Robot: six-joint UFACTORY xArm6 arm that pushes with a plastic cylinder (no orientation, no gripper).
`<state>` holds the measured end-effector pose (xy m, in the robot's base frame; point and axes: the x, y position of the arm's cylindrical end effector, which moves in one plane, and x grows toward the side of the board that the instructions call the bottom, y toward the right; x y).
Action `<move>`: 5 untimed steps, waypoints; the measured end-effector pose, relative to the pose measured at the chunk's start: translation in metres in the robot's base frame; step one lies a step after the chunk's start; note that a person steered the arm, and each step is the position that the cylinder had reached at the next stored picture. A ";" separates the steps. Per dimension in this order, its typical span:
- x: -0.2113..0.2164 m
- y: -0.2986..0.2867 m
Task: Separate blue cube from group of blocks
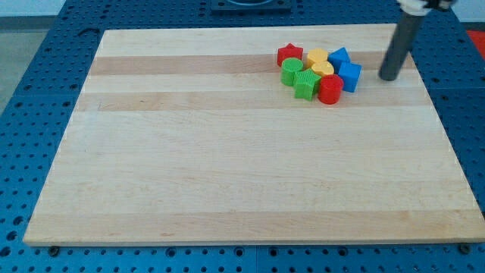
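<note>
Two blue blocks sit at the right edge of the cluster, and the blue cube [350, 76] appears to be the lower one, touching the red cylinder [330, 89] at its lower left and the other blue block [339, 56] just above it. The yellow heart [323, 69] presses in from its left. Further left lie a yellow block [316, 56], a green cylinder [305, 84], a green block [291, 70] and a red star [289, 53]. All of this crowds the wooden board [227, 167] near the view's top right.

My tip [389, 77] stands to the view's right of the cube, near it but apart. It is a bare rod with nothing to clench or release, and it touches no block.

Pushing from this side would only drive the cube deeper into the group. I judge the better course is to circle around and enter the seam between cube and heart, then sweep rightward, keeping clear of the red cylinder.
</note>
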<state>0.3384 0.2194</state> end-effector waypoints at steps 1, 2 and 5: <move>0.000 -0.042; 0.000 -0.084; 0.000 -0.122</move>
<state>0.3383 0.0974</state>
